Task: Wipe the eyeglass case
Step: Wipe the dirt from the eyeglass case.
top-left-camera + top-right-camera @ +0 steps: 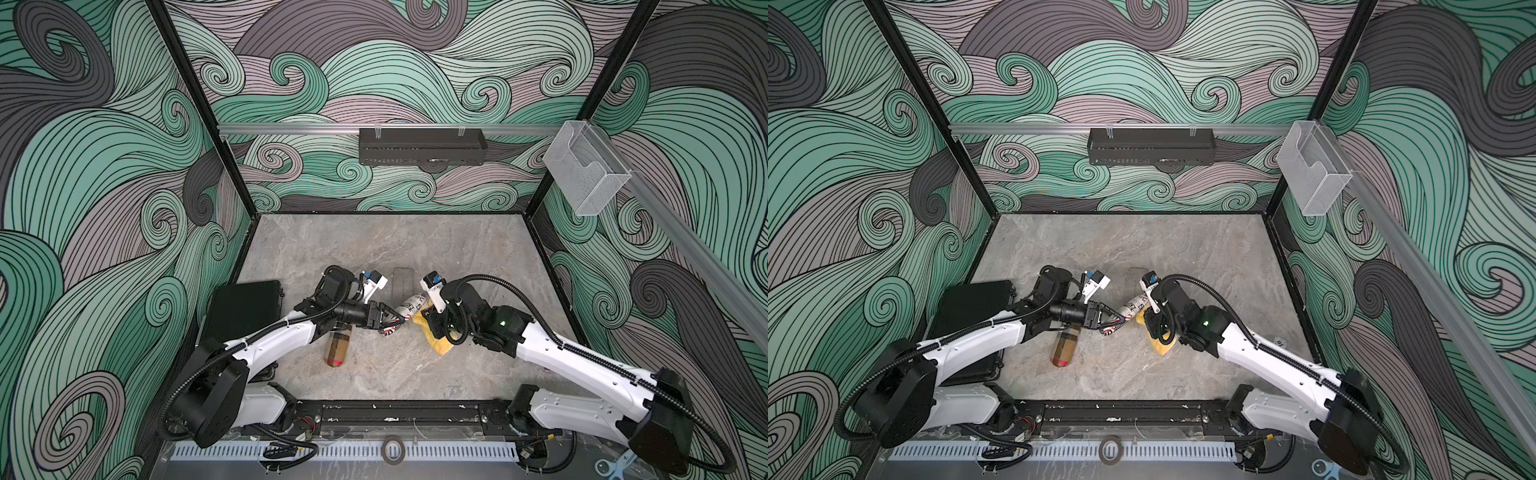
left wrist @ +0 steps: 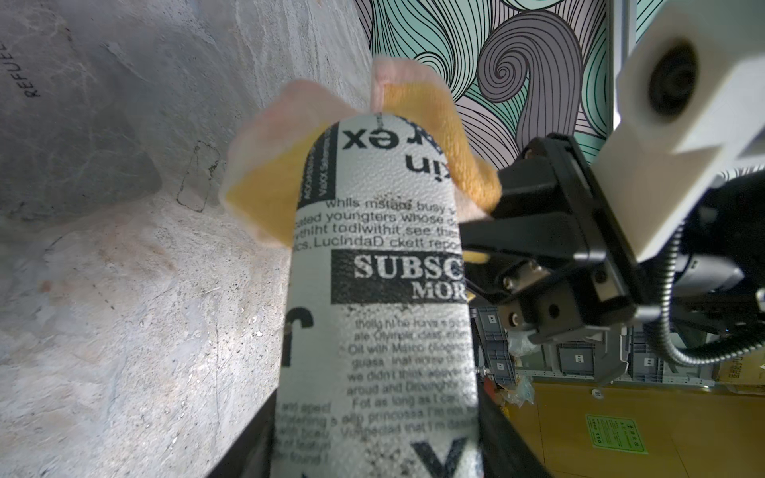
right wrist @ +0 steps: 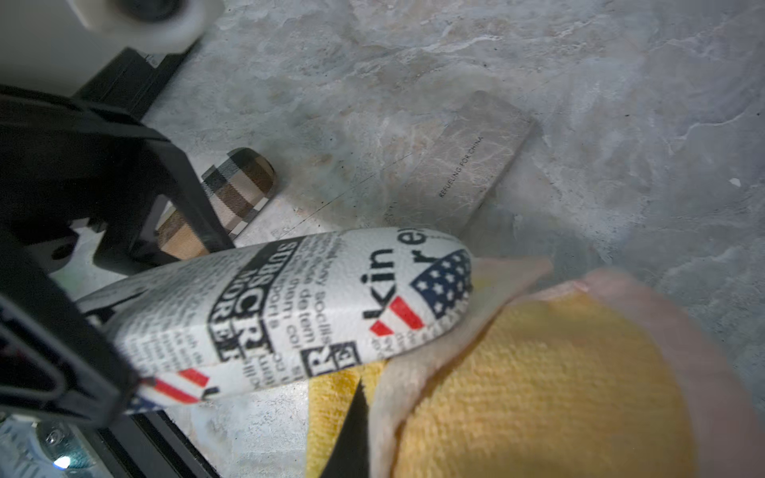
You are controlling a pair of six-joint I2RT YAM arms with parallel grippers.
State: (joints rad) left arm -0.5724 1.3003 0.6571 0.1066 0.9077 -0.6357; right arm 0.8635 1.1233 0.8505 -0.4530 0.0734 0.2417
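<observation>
Eyeglass case [image 1: 409, 308] [image 1: 1133, 308], a rounded hard shell in white pebbled leatherette, is being held off the tabletop [image 1: 374, 249] near its centre in both top views, its long axis running from 7 o'clock to 1 o'clock. The shell is carrying a black newspaper print, with small text columns, a dark "SUBSC…" banner and large letters. The right wrist view is showing a stars-and-stripes motif in red, white and blue near the rounded tip of the case [image 3: 289, 306].

The left end effector [image 1: 390, 324] [image 1: 1111, 326] is clenching the case's 7 o'clock end. The right end effector [image 1: 430, 322] [image 1: 1152, 326] is grasping a yellow cloth [image 1: 438, 343] [image 3: 538, 393] with a pale border. It is pressing the cloth against the case's 1 o'clock end, the fabric cupping the tip in the left wrist view [image 2: 265, 194].

A brown plaid case [image 1: 337, 347] [image 3: 240, 182] is lying on the tabletop at 7 o'clock of the held one. A flat marble-patterned slab [image 1: 402, 278] [image 3: 467, 165] is lying at 12 o'clock, and a black box [image 1: 245, 307] is sitting at 9 o'clock by the wall.
</observation>
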